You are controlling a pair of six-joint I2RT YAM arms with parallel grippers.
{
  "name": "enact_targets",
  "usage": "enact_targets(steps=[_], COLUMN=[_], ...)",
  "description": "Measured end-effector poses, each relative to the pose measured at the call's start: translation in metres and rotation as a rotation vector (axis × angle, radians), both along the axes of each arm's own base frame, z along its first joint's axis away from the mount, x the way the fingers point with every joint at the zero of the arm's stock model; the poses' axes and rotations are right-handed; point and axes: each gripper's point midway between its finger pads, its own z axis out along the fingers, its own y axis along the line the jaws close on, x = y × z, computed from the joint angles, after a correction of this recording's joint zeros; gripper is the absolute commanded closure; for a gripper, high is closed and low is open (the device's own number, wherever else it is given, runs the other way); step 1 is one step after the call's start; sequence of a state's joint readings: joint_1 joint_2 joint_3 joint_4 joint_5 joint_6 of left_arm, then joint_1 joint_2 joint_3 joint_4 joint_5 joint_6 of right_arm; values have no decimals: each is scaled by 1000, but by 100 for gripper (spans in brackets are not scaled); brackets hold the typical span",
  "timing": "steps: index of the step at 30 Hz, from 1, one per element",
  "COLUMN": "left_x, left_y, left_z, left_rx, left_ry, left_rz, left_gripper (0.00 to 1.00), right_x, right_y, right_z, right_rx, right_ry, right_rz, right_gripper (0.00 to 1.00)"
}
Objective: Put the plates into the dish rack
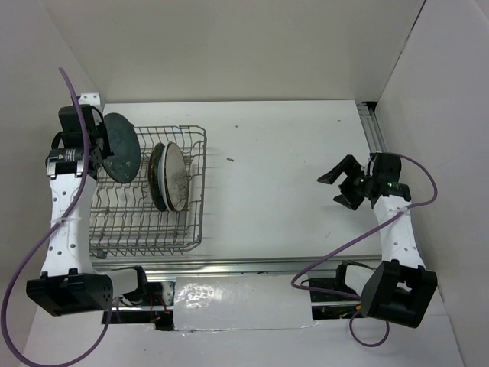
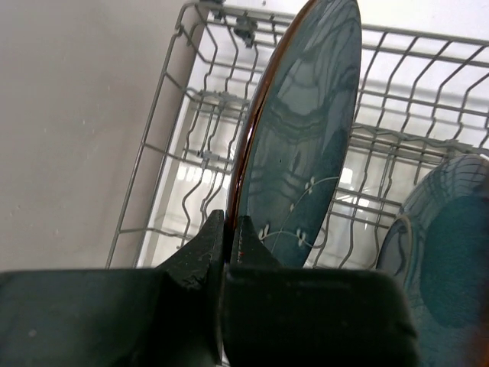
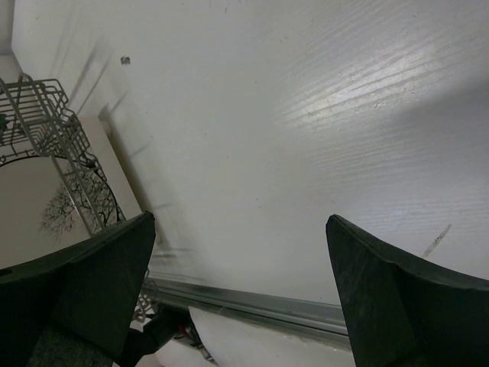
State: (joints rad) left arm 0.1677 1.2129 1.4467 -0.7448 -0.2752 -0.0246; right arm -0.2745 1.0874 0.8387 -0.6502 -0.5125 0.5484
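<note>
The left end effector pinches a teal-faced plate by its rim (on edge) over the dish rack's far-left corner. The right end effector gapes wide above the table.

A white surface is boxed in by pale walls on the left, back and right. A side rail of metal runs along its right edge at the far corner. A near rail follows the front edge, with a crinkled white sheet just below it. A dark speck and a short scratch mark the surface. A small white part of the left end effector shows at the far left corner.
</note>
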Motion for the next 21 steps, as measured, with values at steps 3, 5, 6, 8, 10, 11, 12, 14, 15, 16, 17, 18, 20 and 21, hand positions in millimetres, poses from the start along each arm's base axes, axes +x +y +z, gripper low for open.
enact_targets(steps=[3, 5, 6, 8, 10, 11, 12, 14, 15, 16, 17, 18, 20, 21], left_x=[3, 4, 4, 5, 6, 6, 5, 4, 3, 2, 2, 1, 0, 0], left_y=[-7, -14, -17, -24, -30, -33, -36, -40, -41, -42, -44, -45, -49, -51], left_z=[8, 12, 13, 13, 10, 7, 3, -4, -7, -10, -13, -15, -18, -19], left_rx=[26, 37, 42, 56, 66, 66, 64, 62, 62, 62, 62, 64, 71, 73], left_ry=[-24, -36, -39, -41, -35, -28, -21, -5, 3, 13, 21, 28, 38, 40], left_rz=[-33, -53, -65, -90, -110, -122, -131, -143, -147, -149, -155, -159, -165, -171], left_gripper=[100, 100, 100, 100, 100, 100, 100, 100, 100, 100, 100, 100, 100, 100], right_x=[0, 0, 0, 0, 0, 0, 0, 0, -1, -1, -1, -1, -1, -1], right_y=[1, 2, 2, 3, 3, 3, 3, 3, 4, 4, 4, 4, 5, 5], right_z=[0, 0, 0, 0, 0, 0, 0, 0, 0, 0, 0, 0, 0, 0], right_rx=[0, 0, 0, 0, 0, 0, 0, 0, 0, 0, 0, 0, 0, 0], right_ry=[0, 0, 0, 0, 0, 0, 0, 0, 0, 0, 0, 0, 0, 0], right_rz=[4, 6, 8, 10, 11, 11, 11, 12, 13, 14, 15, 15, 17, 19], right_gripper=[1, 0, 1, 1, 1, 1, 0, 1, 1, 0, 0, 0, 1, 0])
